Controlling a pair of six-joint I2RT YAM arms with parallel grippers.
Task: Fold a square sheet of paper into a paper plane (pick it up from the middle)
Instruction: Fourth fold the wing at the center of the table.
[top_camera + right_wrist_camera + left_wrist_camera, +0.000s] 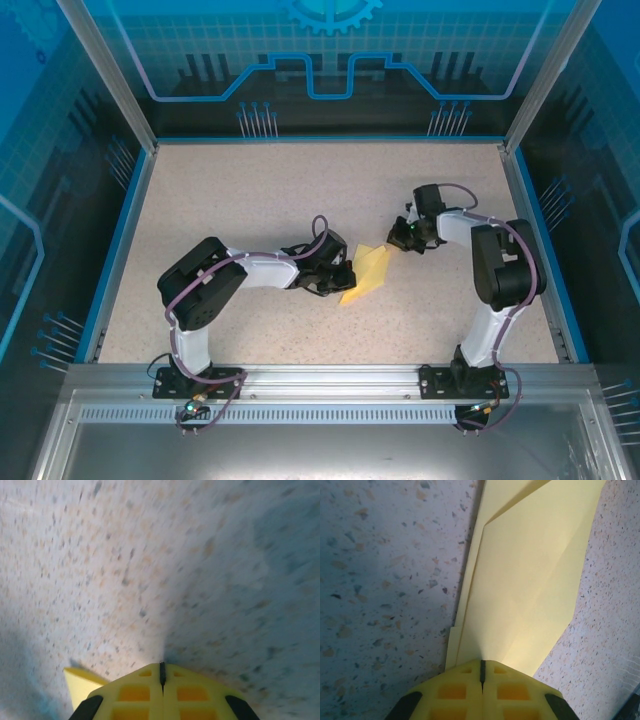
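Note:
The pale yellow sheet of paper [368, 272] lies folded into a narrow, layered, pointed shape at the middle of the table. In the left wrist view the folded paper [530, 580] shows overlapping layers and a diagonal crease. My left gripper [345, 278] is shut, and its closed tips [482, 662] rest on the paper's near end with nothing between them. My right gripper [398, 240] is shut just beyond the paper's far tip, over bare table. In the right wrist view the closed right gripper [162, 665] has a yellow paper corner [80, 682] at its lower left.
The speckled beige table [250, 190] is bounded by a blue rim [118, 250] and transparent walls. A metal rail [320, 385] with both arm bases runs along the near edge. The right wrist view is motion-blurred.

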